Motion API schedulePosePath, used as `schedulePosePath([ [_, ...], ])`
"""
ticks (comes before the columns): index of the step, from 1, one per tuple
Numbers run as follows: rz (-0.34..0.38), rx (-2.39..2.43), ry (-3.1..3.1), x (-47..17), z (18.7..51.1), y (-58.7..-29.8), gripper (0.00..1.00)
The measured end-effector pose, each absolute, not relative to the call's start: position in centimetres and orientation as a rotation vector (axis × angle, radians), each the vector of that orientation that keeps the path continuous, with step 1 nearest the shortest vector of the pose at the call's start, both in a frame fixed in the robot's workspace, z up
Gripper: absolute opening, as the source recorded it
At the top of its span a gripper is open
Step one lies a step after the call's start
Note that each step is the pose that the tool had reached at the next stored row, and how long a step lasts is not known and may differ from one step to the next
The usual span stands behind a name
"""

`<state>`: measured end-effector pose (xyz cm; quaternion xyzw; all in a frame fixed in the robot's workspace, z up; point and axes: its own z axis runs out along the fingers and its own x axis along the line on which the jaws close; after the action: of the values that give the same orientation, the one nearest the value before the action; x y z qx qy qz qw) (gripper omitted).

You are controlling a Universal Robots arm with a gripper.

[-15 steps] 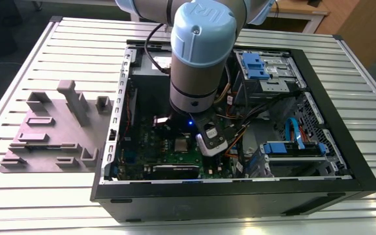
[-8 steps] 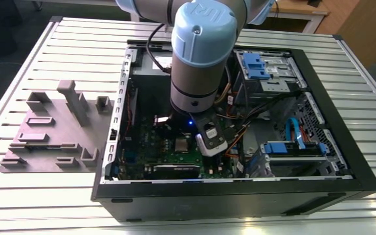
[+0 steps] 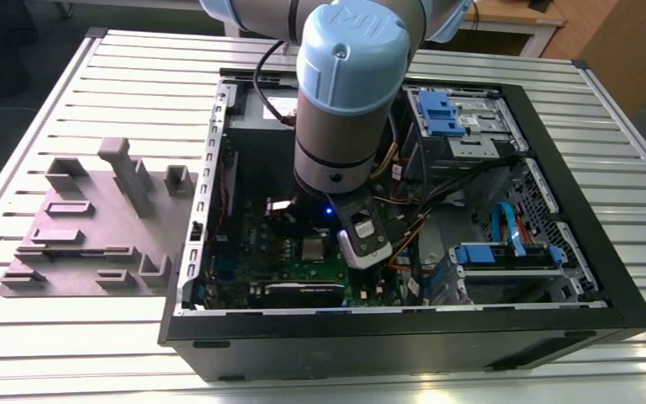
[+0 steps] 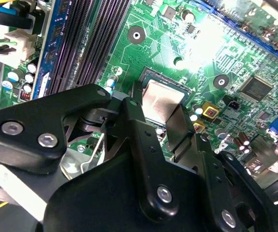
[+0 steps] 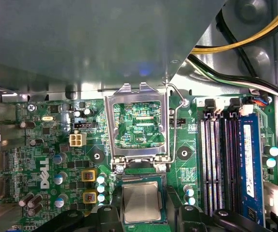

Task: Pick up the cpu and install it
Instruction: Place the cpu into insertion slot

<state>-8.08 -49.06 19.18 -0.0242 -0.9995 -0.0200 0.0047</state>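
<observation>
- Open computer case (image 3: 413,337) on slatted table (image 3: 76,353), arm (image 3: 346,109) reaching inside.
- Green motherboard (image 5: 47,145), socket frame (image 5: 136,93) flipped up.
- Gripper (image 4: 159,113) low over socket, fingers (image 4: 139,130) spread either side of chip, released.
- cpu (image 5: 140,203) lies flat in socket, just beside frame hinge.

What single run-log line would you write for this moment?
hand: at cpu, grip unclear | cpu: lying in socket | socket frame: flipped open

Open black computer case (image 3: 413,337) on a slatted table (image 3: 132,76), grey fixture (image 3: 76,227) at the exterior view's left
</observation>
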Motion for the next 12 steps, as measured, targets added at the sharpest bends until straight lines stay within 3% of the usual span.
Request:
schedulePosePath([
  [12, -0.063, -0.076, -3.131, -8.1, 19.43, -49.06, 0.46],
])
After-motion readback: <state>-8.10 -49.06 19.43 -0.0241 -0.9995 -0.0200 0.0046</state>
